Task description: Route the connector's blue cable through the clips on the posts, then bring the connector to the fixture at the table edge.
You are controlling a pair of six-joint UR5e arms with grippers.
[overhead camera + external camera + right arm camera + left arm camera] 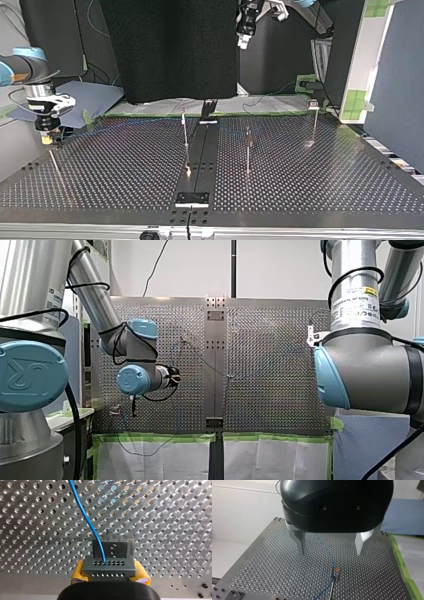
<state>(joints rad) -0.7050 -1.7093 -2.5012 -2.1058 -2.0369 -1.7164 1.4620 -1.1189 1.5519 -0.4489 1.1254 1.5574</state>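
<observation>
Seating the connector (108,565) in what we take for the fixture (112,546), a grey walled block just beyond it, is the step we judge to be in hand. Our right gripper (109,573) has its yellow pads (77,575) closed on the connector's two sides, low over the perforated table (175,517), near its edge at the top view's left. The blue cable (86,517) leaves the connector's upper row of holes and runs away over the table. Our left gripper (330,552) hangs high, its fingers wide apart with nothing between them; below it the cable passes a clip (336,570) on a post. We would square the connector to the fixture's walls, go in slowly, and leave the cable slack enough that it does not pull from the clips.
</observation>
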